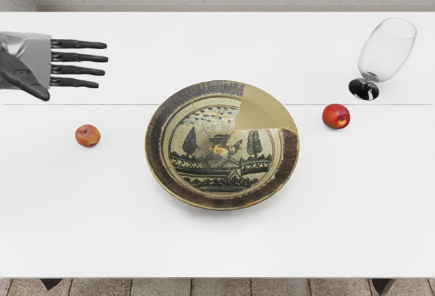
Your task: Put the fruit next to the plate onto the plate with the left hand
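The left robot hand [51, 64] hovers at ten o'clock from the plate [153, 148], fingers straight and released, holding nothing. The small fruit [87, 135] sits on the tabletop [217, 241] at nine o'clock, probably the target as it's nearest that arm. A redder fruit [336, 116] lies at two o'clock.

path: open tabletop [68, 201] between robot hand [53, 64] and small fruit [88, 135] | obstacle: plate [153, 150] rightward

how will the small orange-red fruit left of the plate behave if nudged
Being round on a smooth white table, the small orange-red fruit would probably roll if nudged. It looks firm and smaller than the left hand, so likely light and easy to enclose.
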